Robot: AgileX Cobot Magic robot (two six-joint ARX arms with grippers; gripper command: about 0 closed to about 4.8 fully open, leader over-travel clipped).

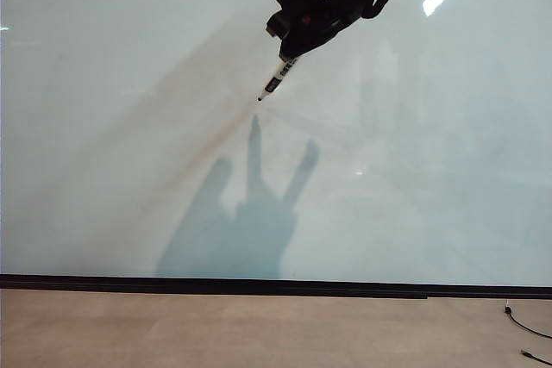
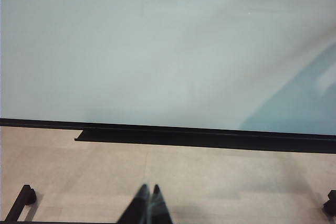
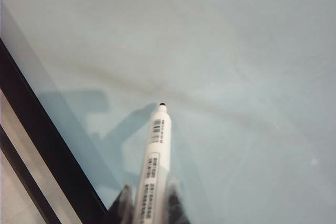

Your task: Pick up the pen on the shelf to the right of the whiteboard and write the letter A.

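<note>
Right gripper (image 1: 291, 47): clamped on pen (image 1: 276, 79) (tip toward whiteboard (image 1: 103, 127)). Left gripper (image 2: 148, 203): low by floor (image 2: 210, 182), 2 fingers pressed together, holding nothing.

Bright, soft light — glare streak, bluish shadow on whiteboard (image 1: 103, 127).

One whiteboard (image 1: 129, 84). One pen (image 1: 276, 79), clamped in right gripper (image 1: 297, 45) up at the board. Two grippers in all; left gripper (image 2: 148, 203) low over one tan floor (image 2: 210, 182), fingers pressed together. One cable (image 1: 526, 327) on floor.
</note>
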